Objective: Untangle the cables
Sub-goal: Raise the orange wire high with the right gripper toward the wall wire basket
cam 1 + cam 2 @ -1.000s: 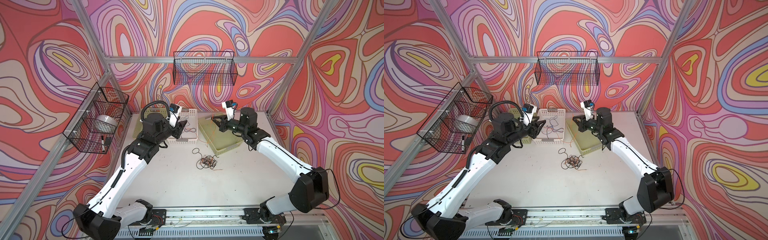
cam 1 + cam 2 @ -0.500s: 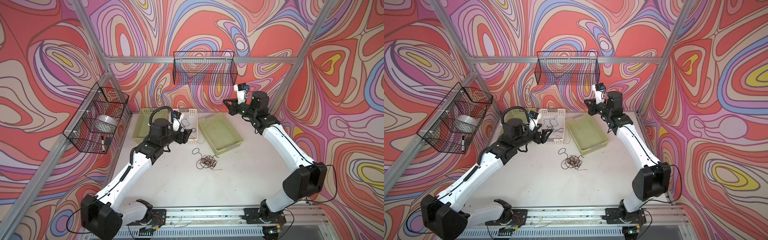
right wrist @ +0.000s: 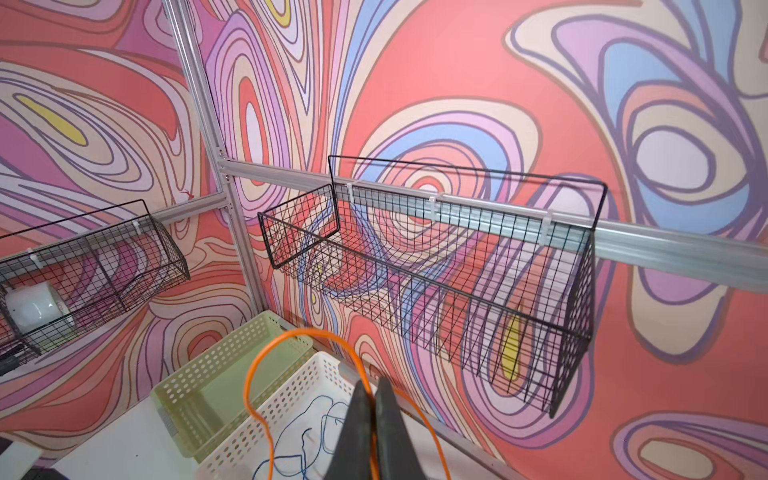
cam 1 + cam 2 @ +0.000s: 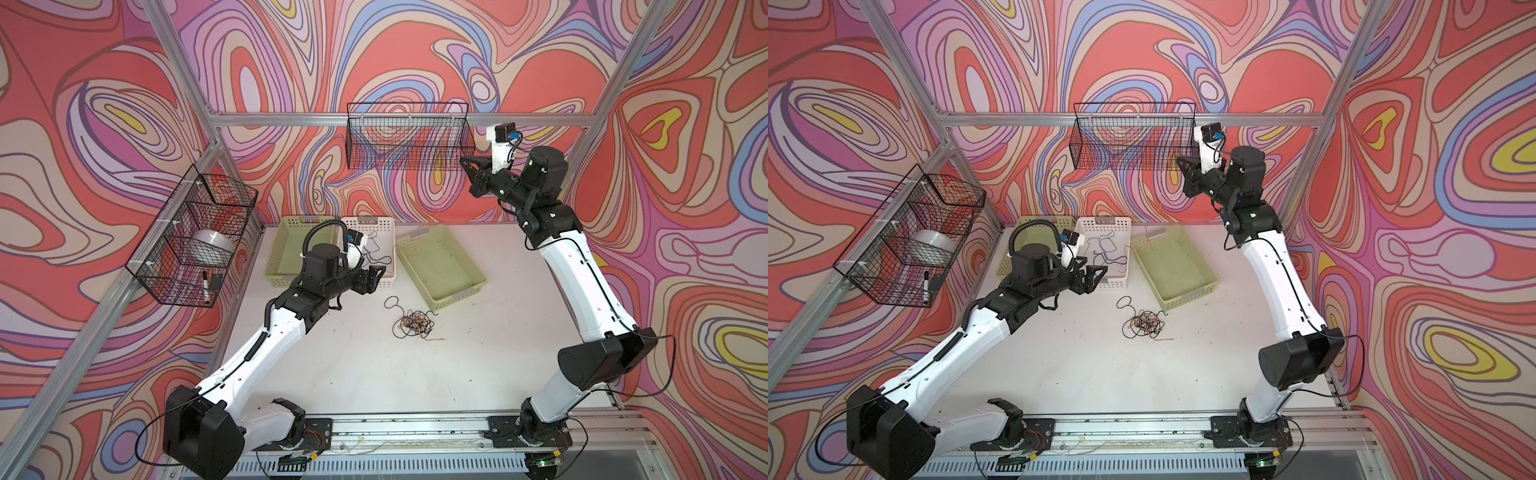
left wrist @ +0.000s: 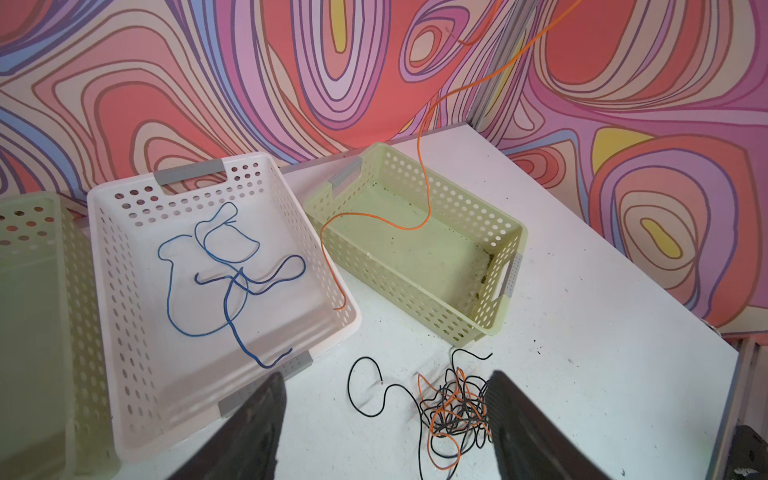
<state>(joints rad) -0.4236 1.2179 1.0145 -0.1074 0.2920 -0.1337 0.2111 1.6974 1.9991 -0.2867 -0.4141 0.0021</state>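
Since a second ago the right gripper (image 4: pixel 464 163) has risen from low over the tray (image 4: pixel 455 293) to high up beside the end of the wall basket (image 4: pixel 407 141). Meanwhile the left gripper (image 4: pixel 380 274) has come down and spread wide. Right jaws are pinched tight on the orange cable (image 3: pixel 307 330), which loops out in front of that gripper and hangs far below it into the tray. Its free end trails over the tray's rim, beside the white basket. Left jaws hold nothing. The tangle (image 5: pixel 453 409) of orange and dark cables lies on the table (image 5: pixel 582 332), just ahead of and below the left gripper. Blue cables (image 5: pixel 226 299) lie in the white basket, a little farther ahead of the left gripper.
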